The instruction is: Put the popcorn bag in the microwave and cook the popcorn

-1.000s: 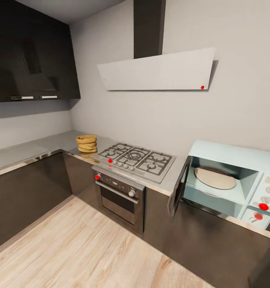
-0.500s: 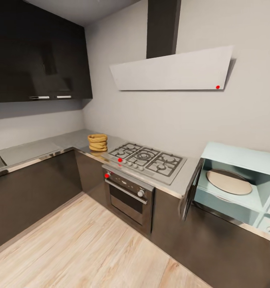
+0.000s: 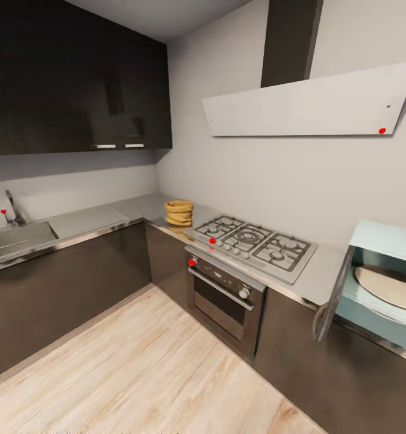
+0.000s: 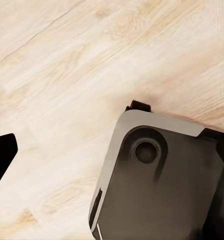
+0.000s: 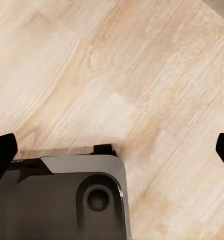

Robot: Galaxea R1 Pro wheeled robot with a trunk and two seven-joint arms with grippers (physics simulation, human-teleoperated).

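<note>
The popcorn bag, a squat tan-orange sack, stands on the grey countertop in the corner, just left of the gas hob. The popcorn inside it is too small to make out. The mint-blue microwave sits at the right edge with its dark door swung open and a round plate inside. My left gripper hangs open over the wooden floor, a dark fingertip at the view's edge. My right gripper is open too, with nothing between its fingertips.
A gas hob lies over a steel oven between bag and microwave. A sink with a tap is at the far left. Dark cabinets and a white hood hang above. My dark base shows over the plank floor.
The camera has swung left: the whole picture slid right, the sink came into view and the microwave moved to the right edge. The things themselves have not moved.
</note>
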